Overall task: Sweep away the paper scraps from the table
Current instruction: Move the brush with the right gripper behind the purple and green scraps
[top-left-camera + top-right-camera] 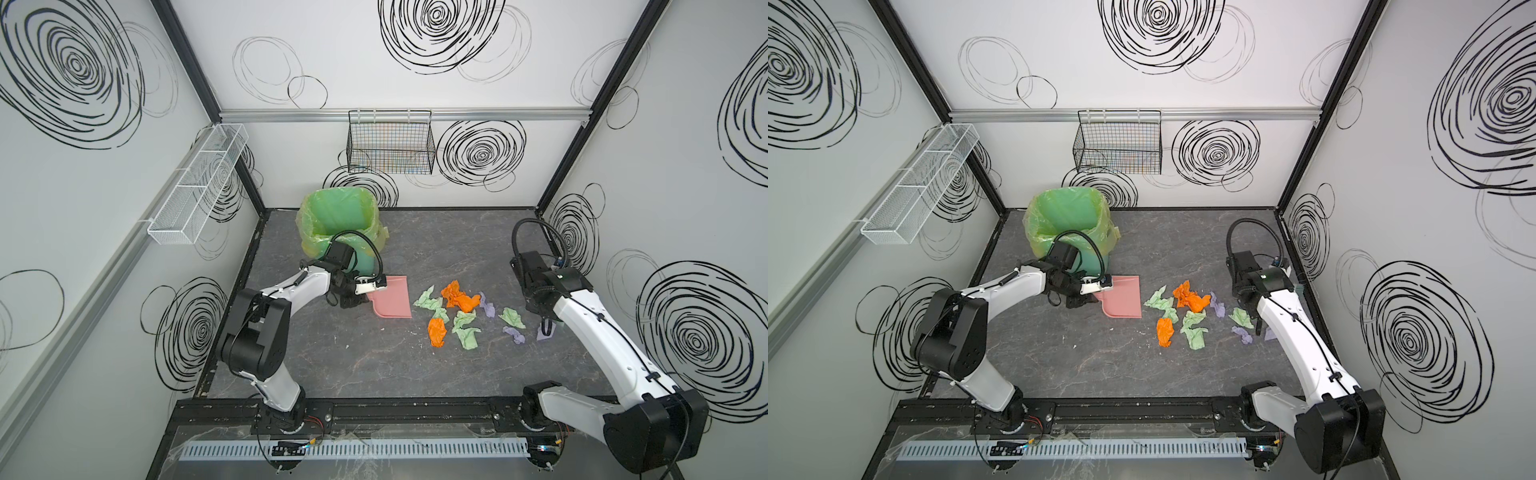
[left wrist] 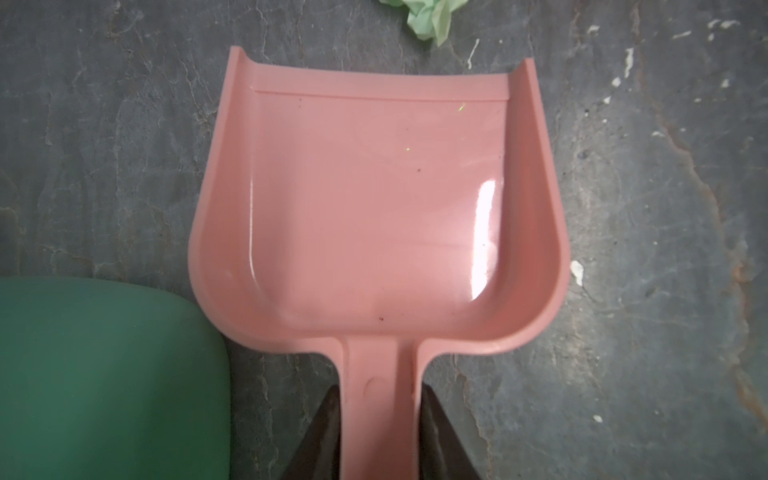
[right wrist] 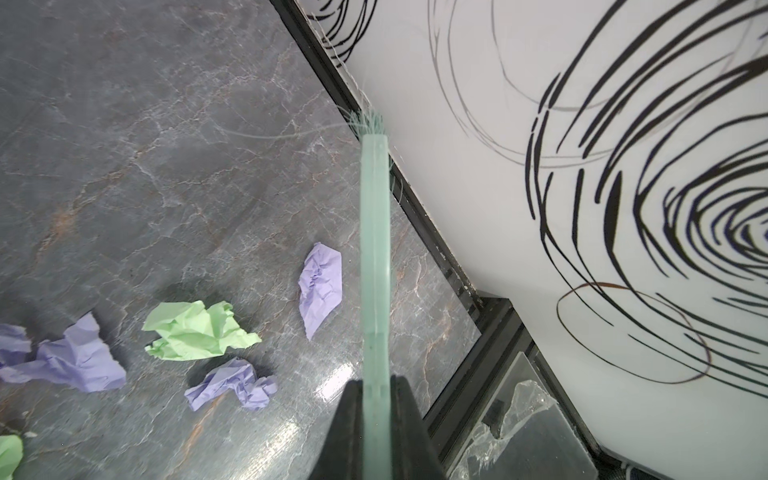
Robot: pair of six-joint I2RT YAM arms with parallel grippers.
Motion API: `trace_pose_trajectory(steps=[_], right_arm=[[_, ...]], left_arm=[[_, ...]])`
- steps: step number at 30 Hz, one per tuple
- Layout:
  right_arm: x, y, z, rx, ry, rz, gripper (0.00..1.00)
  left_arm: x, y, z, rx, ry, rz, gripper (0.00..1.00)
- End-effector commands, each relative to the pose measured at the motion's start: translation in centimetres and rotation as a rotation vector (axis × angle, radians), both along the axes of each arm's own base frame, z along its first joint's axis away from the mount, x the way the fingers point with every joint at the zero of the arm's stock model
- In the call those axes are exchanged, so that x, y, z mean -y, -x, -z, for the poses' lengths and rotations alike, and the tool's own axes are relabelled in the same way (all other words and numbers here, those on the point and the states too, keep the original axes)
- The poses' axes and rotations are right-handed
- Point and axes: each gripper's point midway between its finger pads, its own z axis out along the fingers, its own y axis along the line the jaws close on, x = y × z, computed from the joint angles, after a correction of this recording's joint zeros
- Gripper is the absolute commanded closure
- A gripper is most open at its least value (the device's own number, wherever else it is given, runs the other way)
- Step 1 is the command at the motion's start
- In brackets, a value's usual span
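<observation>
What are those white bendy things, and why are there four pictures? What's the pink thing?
The white bendy things are two robot arms, the left arm and the right arm. Two pictures look down from above. The two others come from small cameras on the arms' wrists. Crumpled paper scraps, orange, green and purple, lie on the grey table, not far from a green bin. The left gripper pinches the handle of a pink dustpan. The right gripper holds a pale green brush.

Even bright overhead light; soft shadows; glare on dustpan (image 2: 374,199), table (image 3: 166,166); wide-angle bowing at edges.
</observation>
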Motion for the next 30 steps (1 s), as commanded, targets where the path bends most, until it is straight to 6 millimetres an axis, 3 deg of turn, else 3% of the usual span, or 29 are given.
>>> trace_pose_trajectory(steps=[1, 19, 30], right_arm=[[0.6, 0.7, -0.1, 0.016, -0.017, 0.022, 1.00], [-1.0, -0.7, 6.4, -0.223, -0.107, -0.067, 1.00], [-5.5, -1.5, 9.4, -0.352, -0.168, -0.213, 1.00]], left_arm=[[0.3, 0.5, -0.9, 0.002, 0.042, 0.011, 1.00], [-0.1, -1.2, -1.8, 0.001, 0.088, 0.019, 1.00], [-1.5, -1.3, -1.1, -0.014, 0.082, -0.003, 1.00]])
